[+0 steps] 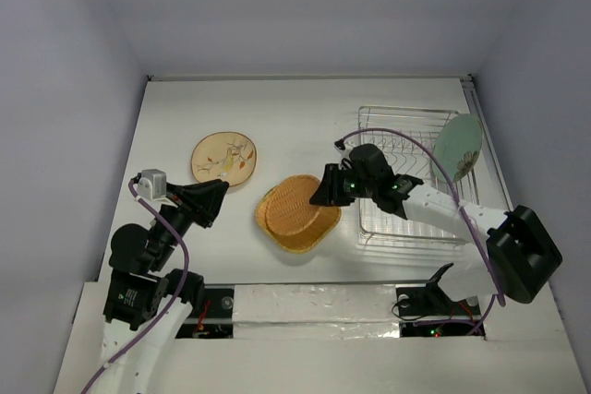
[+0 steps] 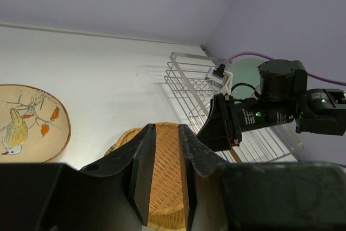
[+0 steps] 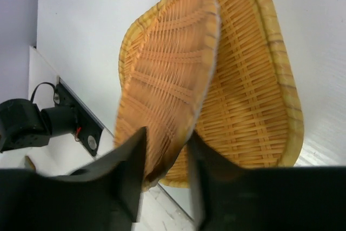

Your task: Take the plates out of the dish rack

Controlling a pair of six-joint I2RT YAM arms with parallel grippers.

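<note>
Now the right gripper [image 3: 166, 136] straddles the rim of the orange woven plate [image 3: 167, 74], tilted on the yellow plate [image 3: 254, 96] beside the dish rack [image 1: 397, 117]; whether it pinches is unclear. Probably light, stiff, grippy: hold the rim. The left gripper [image 2: 166, 133] is slightly apart, empty.

Even, diffuse overhead light leaves the white table [image 1: 305, 126] bright, nearly washed out, with only soft, faint shadows beneath the woven plates [image 1: 297, 214]. In both wrist views the close fingers [image 2: 141, 177] are dark and underexposed, but only the right one's are out of focus.
</note>
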